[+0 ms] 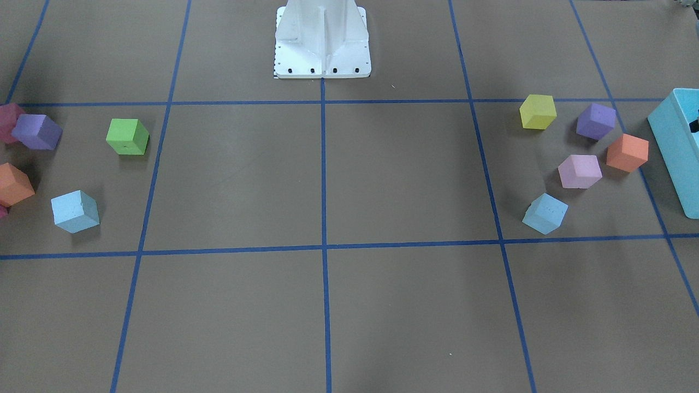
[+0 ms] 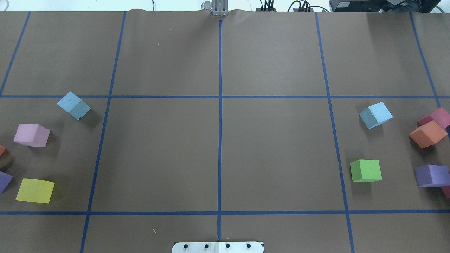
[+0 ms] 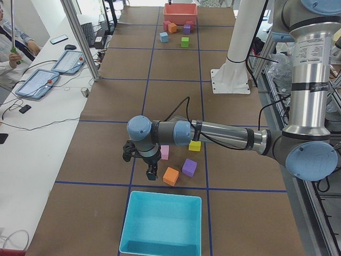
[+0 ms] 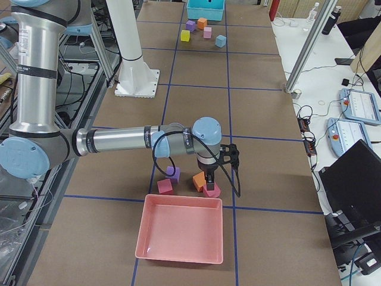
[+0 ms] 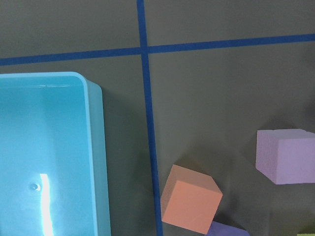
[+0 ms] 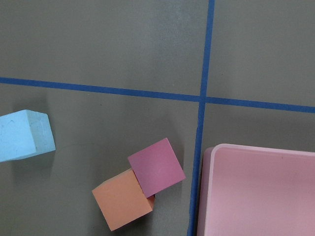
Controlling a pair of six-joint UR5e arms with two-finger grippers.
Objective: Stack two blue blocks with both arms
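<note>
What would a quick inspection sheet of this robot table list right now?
Surface: brown table with blue tape grid.
Job's things: left blue block and right blue block lie far apart, unstacked.
Clutter: green cube, yellow cube, pink cube, orange cube, purple cube, turquoise box, pink tray.
Grippers: left gripper hangs near the turquoise box, right gripper near the pink tray; open or shut cannot be told.
Cables: black cable loops at the left wrist.
Surroundings: control tablets and laptop on side benches.
</note>
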